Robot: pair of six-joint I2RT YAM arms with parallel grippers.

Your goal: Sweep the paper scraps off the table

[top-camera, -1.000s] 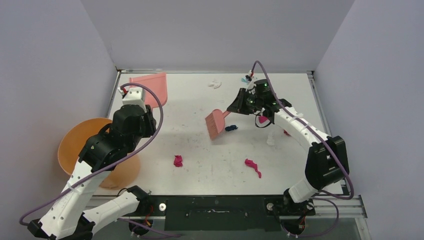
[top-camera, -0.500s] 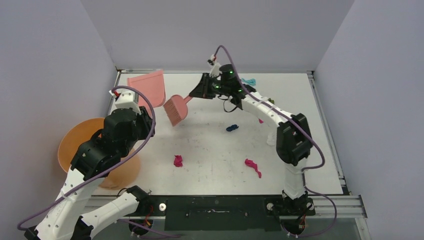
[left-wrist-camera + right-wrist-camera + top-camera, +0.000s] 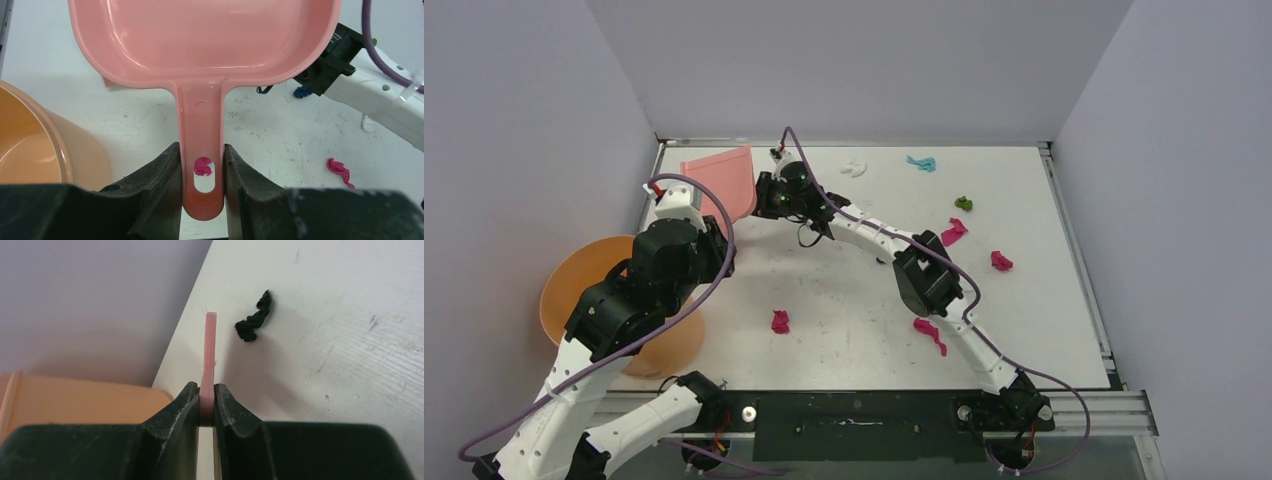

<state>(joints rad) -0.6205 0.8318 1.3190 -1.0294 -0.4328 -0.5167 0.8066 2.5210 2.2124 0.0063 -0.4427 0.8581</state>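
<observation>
paper scraps point(image 3: 780, 321) are scattered all over the table point(image 3: 844, 290). in the top view there's a white bit point(image 3: 854, 168) and a teal bit point(image 3: 921, 163) up at the far edge. a green bit point(image 3: 964, 203) is on the right side with two magenta ones near it toward the right rim, and two more magenta ones lie mid-table, closer to the arm bases. a dark blue bit point(image 3: 301, 91) shows in the left wrist view, right beside the right arm. a black bit point(image 3: 254, 324) lies on the table just beside the brush point(image 3: 209, 340) in the right wrist view, with a small gap between them.

left gripper point(image 3: 201, 150) is clamped tight on the handle of the dustpan point(image 3: 200, 35), one finger on each side, with the pan held out over the far left corner of the table. can't tell if its front lip touches the surface. orange bucket point(image 3: 574, 290) sits on the table at its left edge, next to the left arm.

right gripper point(image 3: 206, 390) is pinching the pink brush, which shows edge-on as a thin strip between the fingers. the right arm reaches way across to the left, and its wrist is right beside the dustpan's right edge.
</observation>
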